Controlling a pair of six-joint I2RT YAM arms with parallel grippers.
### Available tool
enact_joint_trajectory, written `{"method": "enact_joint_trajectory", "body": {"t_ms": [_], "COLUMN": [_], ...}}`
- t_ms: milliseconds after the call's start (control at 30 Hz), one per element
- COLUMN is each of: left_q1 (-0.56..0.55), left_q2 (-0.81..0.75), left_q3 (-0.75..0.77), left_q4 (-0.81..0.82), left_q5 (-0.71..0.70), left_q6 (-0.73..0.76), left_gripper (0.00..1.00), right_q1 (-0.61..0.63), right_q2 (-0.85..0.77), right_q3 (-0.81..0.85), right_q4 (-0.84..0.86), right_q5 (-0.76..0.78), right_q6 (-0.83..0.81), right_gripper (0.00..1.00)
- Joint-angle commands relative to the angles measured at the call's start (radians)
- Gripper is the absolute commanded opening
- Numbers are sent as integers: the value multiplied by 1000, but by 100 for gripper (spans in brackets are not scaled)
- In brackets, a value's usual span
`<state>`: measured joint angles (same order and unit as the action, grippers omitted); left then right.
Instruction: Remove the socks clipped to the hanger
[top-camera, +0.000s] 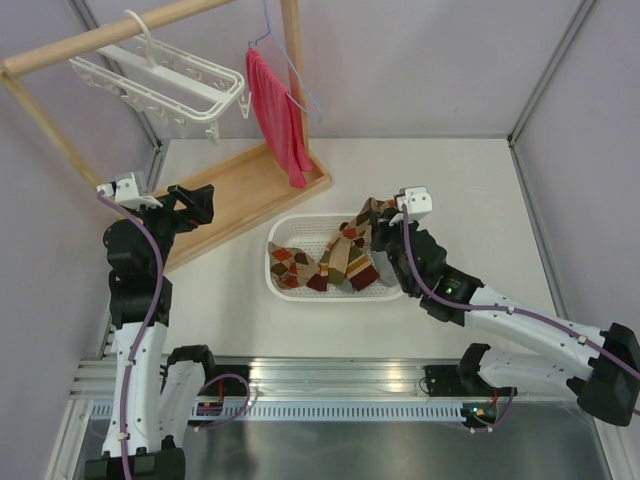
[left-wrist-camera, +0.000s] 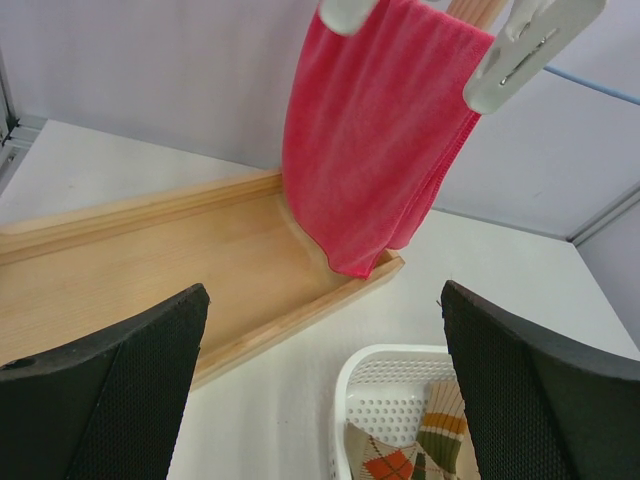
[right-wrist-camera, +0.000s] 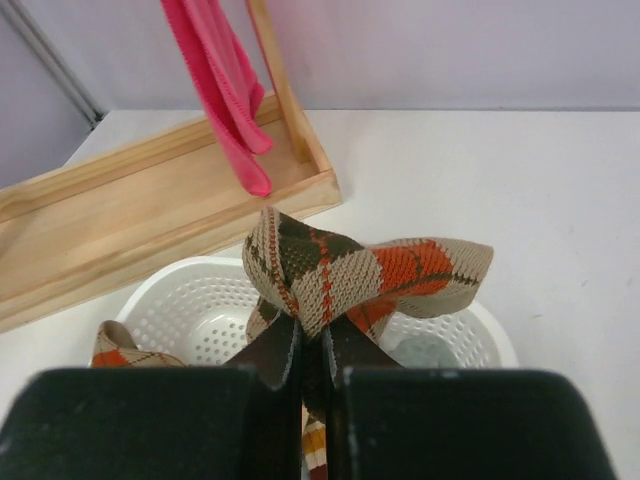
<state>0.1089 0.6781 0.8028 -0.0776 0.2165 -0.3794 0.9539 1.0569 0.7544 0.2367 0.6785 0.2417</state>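
Pale lilac wall panels (top-camera: 420, 60) close in the white table (top-camera: 480, 190) on three sides, metal posts (top-camera: 545, 75) at the corners. A wooden rack (top-camera: 240, 192) stands upper left; an aluminium rail (top-camera: 330, 375) crosses the bottom.

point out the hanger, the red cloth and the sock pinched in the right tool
hanger (top-camera: 180, 85): top external view, on its white frame
red cloth (top-camera: 275, 115): top external view, middle of the hanging fold
held sock (right-wrist-camera: 330, 270): right wrist view, on its folded argyle loop

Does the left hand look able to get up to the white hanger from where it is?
Probably yes: the left hand is open and empty, and the hanger hangs above it with nothing between.
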Motion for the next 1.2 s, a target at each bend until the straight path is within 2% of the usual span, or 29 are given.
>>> {"method": "enact_joint_trajectory", "body": {"t_ms": [0, 200, 400, 500, 667, 733, 767, 833, 867, 1000, 1167], "left_q1": [-3, -5, -5, -3, -5, -3, -3, -3, -3, -5, -3], "left_q2": [1, 1, 6, 1, 6, 6, 8, 6, 5, 12, 34], "left_q3": [-1, -2, 1, -1, 4, 6, 6, 7, 9, 18, 33], "left_q4": [-7, -11, -11, -11, -17, -19, -19, -22, -25, -42, -60], "left_q5": [26, 12, 30, 27, 30, 29, 26, 20, 17, 1, -11], "left_q6": [36, 43, 40, 43, 43, 45, 46, 48, 50, 51, 50], "left_gripper": [100, 100, 100, 100, 100, 100, 100, 100, 100, 100, 100], "right_q1": [-55, -150, -161, -162, -161, -161, -161, -159, -161, -161, -165], "right_q2": [-28, -32, -38, -54, -40, -20, -15, 5, 11, 2, -46], "right_q3": [-23, -6, 36, -1, -20, -20, -17, -12, -7, 3, 20], "right_q4": [-62, -183, -338, -343, -343, -344, -344, -352, -358, -370, -379], "right_q5": [-42, -158, -220, -257, -235, -234, -232, -215, -200, -145, -108], "right_q6": [39, 90, 146, 174, 183, 188, 186, 198, 206, 194, 88], "right_gripper": [1, 1, 1, 1, 1, 4, 9, 82, 98, 98, 98]}}
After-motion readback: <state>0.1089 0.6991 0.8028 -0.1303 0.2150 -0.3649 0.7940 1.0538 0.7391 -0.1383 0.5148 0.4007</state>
